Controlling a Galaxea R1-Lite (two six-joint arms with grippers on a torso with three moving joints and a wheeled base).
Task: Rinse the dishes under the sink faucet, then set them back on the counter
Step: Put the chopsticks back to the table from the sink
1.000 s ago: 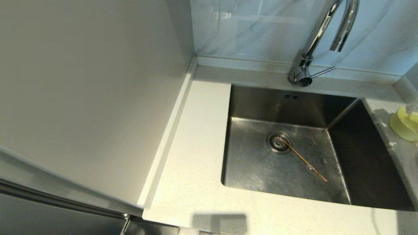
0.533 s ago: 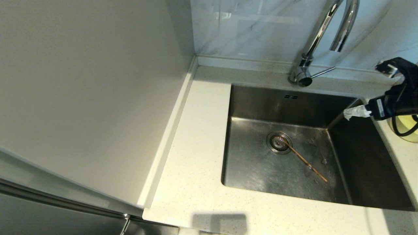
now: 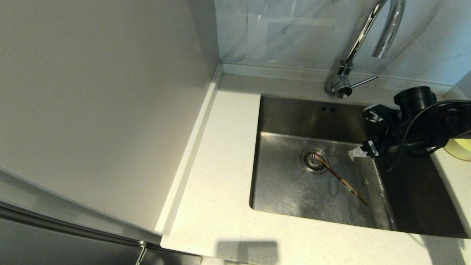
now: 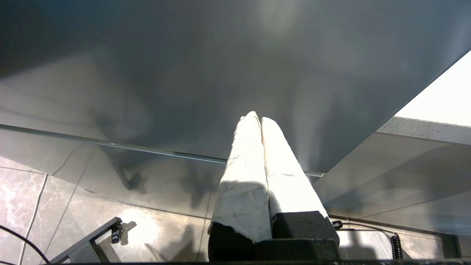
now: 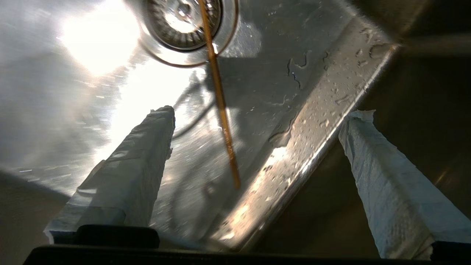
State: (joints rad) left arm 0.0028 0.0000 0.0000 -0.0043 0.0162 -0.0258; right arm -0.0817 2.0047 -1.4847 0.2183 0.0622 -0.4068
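Note:
A thin brown chopstick [image 3: 342, 180] lies flat on the floor of the steel sink [image 3: 294, 117], one end on the round drain strainer [image 3: 314, 161]. My right gripper [image 3: 358, 134] reaches in from the right above the basin, open, holding nothing. In the right wrist view the chopstick [image 5: 220, 110] runs between the spread fingers of the right gripper [image 5: 257, 117], further down and untouched. The pale yellow bowl [image 3: 460, 149] stands on the counter [image 3: 220, 165] at the right edge, partly behind the arm. The pink bowl is out of view. My left gripper [image 4: 257, 118] is parked low, shut and holding nothing.
The chrome faucet [image 3: 368, 36] arches over the sink's back edge, its lever [image 3: 364, 81] pointing right. A tall grey cabinet panel [image 3: 103, 110] walls off the left. A glossy marble panel [image 3: 287, 33] stands behind. The sink floor [image 5: 312, 92] is wet with drops.
The right arm came into view from the right and moved left and down over the sink. The chopstick has not moved.

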